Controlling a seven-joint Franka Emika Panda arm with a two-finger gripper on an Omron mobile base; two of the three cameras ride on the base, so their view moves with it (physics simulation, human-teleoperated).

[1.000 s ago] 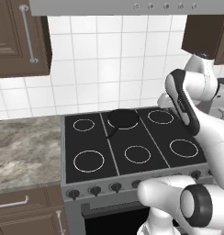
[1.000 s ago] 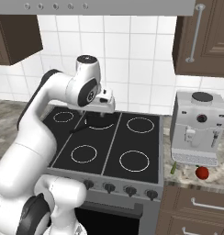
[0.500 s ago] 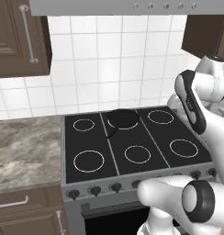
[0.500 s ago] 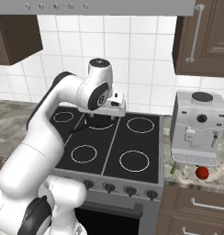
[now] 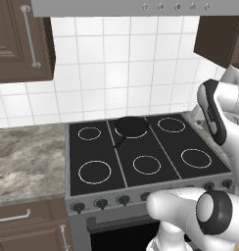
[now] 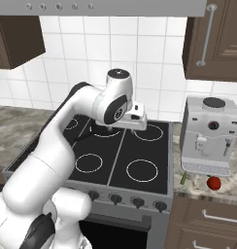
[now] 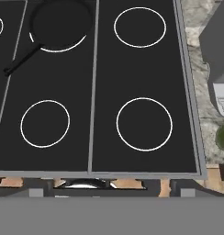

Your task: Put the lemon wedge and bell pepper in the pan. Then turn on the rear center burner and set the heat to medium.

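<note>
The arm has swung right, hand now above the cooktop beside the pan; jaws' state unclear

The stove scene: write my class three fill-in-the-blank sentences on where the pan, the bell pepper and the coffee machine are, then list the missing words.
1. The pan sits on the rear ____ burner.
2. The bell pepper lies on the counter in front of the ____ machine.
3. The cooktop shows ____ ring-marked burners.

Missing words: center; coffee; six
</note>
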